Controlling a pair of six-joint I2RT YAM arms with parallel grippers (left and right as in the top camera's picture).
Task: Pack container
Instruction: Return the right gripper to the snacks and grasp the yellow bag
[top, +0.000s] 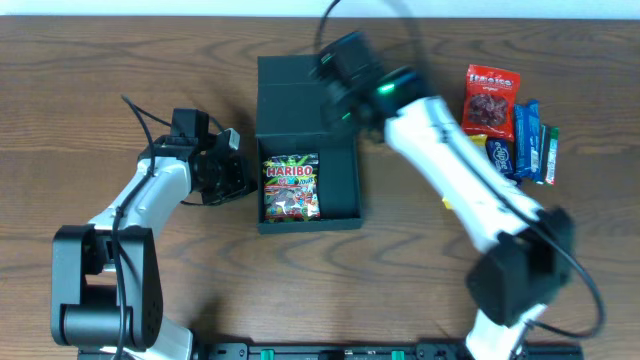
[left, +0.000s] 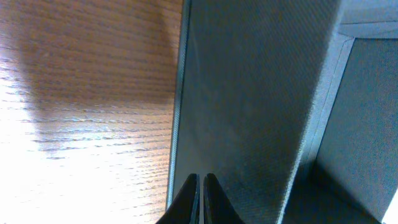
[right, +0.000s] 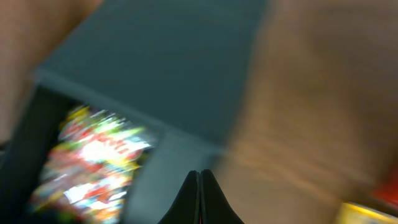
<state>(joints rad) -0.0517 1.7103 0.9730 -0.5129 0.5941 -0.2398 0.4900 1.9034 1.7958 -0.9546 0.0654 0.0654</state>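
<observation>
The dark teal-green container (top: 340, 180) sits open at the table's middle, its flap lid (top: 290, 95) lying back. A Haribo bag (top: 291, 186) lies inside it. My left gripper (top: 238, 178) is shut and empty, pressed against the container's left outer wall (left: 249, 106). My right gripper (top: 335, 65) is shut and empty above the lid's right side. The right wrist view is blurred; it shows the lid (right: 161, 68), the Haribo bag (right: 93, 155) and my shut fingers (right: 200, 186) over the container's right wall.
At the right of the table lie a red snack bag (top: 489, 101), blue bars (top: 524, 140), a green bar (top: 548, 155) and a yellow packet (top: 478, 141). The wooden table (top: 100, 80) surrounds everything.
</observation>
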